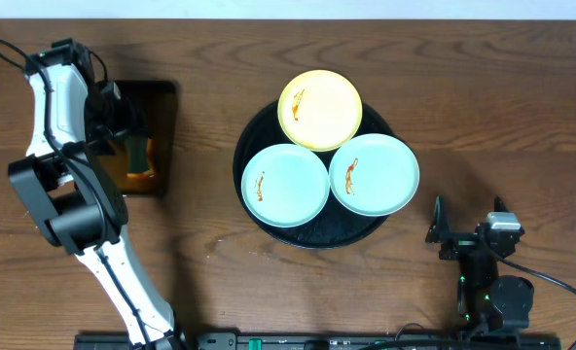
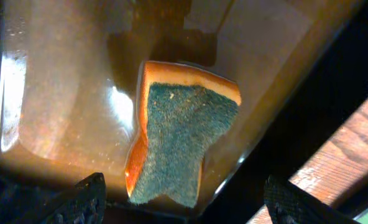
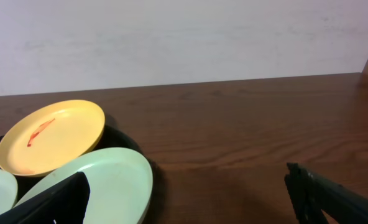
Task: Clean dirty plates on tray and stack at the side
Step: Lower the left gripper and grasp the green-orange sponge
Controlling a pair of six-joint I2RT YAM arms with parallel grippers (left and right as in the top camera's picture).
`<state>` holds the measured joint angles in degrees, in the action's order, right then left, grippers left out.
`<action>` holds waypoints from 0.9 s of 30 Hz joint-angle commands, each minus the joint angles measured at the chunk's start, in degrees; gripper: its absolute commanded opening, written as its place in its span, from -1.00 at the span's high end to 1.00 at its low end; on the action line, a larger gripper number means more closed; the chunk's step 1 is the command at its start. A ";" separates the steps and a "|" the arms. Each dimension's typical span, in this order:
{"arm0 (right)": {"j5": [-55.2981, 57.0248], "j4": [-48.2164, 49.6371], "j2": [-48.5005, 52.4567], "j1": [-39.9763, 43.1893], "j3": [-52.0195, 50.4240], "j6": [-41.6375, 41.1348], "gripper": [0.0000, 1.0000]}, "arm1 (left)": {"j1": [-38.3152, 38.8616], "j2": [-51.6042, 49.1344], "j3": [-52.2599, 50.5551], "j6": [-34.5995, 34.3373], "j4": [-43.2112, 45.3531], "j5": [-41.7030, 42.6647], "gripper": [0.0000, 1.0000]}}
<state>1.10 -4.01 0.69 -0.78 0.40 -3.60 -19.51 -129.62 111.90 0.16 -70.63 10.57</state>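
Three plates lie on the round black tray [image 1: 310, 239]: a pale yellow one [image 1: 319, 109] at the back and two mint-blue ones [image 1: 285, 185] [image 1: 374, 173] in front, each with an orange-brown smear. My left gripper [image 2: 185, 208] is open above an orange sponge with a green scouring face [image 2: 179, 142], its fingers on either side of the sponge's near end without touching it. My right gripper [image 3: 193, 202] is open well above the bare wood to the right of the tray. The right wrist view takes in the yellow plate [image 3: 53, 137] and both mint plates [image 3: 106, 180].
A smaller rectangular black tray [image 1: 163, 97] of brownish liquid holds the sponge [image 1: 138, 156] at the table's left, under the left arm [image 1: 59, 107]. The right arm's base [image 1: 492, 292] is at the front right. Brown wood tabletop [image 3: 246, 143] stretches right of the round tray.
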 commanded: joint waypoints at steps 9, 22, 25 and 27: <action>0.31 -0.17 -0.37 0.42 -0.09 0.48 -0.98 | -0.31 -2.43 -2.95 3.45 4.81 0.11 -0.45; 0.33 -0.17 -0.37 0.42 -0.09 0.48 -0.98 | -0.31 -2.64 -12.33 5.81 12.24 -0.31 -0.10; 0.33 -0.17 -0.37 0.42 -0.09 0.48 -0.98 | -0.31 -2.64 -13.27 5.77 12.96 -2.12 0.28; 0.33 -0.17 -0.37 0.42 -0.09 0.48 -0.99 | -0.33 -2.60 -13.14 5.77 12.94 -2.27 0.45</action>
<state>1.10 -3.99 0.69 -0.78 0.40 -3.60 -19.51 -130.58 100.73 5.61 -57.71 9.32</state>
